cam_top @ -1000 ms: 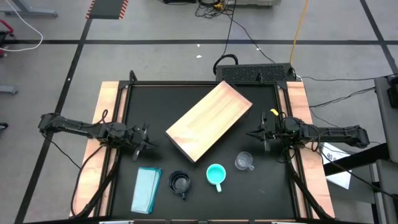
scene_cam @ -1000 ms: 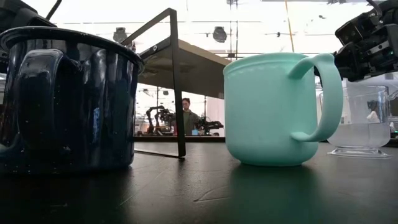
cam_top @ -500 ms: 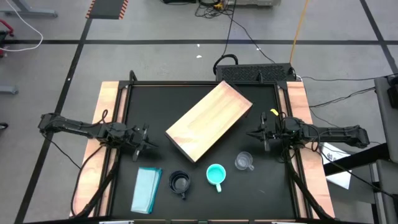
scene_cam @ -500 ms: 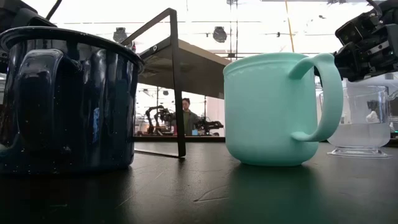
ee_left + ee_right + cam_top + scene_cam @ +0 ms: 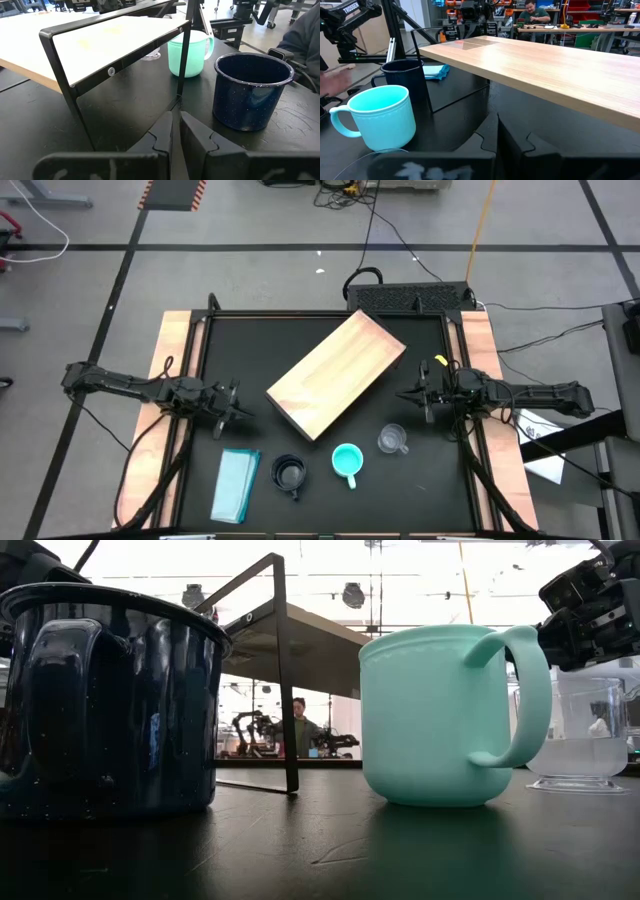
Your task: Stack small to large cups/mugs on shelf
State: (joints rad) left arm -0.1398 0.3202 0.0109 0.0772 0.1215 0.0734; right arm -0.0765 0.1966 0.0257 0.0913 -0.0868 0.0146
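The wooden shelf [image 5: 337, 375] stands on black metal legs [image 5: 182, 55] across the table's middle. The navy mug [image 5: 290, 474], turquoise mug [image 5: 347, 461] and clear cup [image 5: 392, 440] stand upright on the black tabletop near the front edge. They also show in the low view: navy mug [image 5: 105, 705], turquoise mug [image 5: 440, 715], clear cup [image 5: 585, 735]. My left gripper [image 5: 240, 413] is shut and empty at the shelf's left. My right gripper [image 5: 410, 395] is shut and empty at the shelf's right, beyond the clear cup.
A flat pale-teal cloth [image 5: 235, 485] lies at the front left, beside the navy mug. Wooden strips [image 5: 175, 340] edge the table's left and right sides. People show in the room behind, one seated at a bench [image 5: 532, 12].
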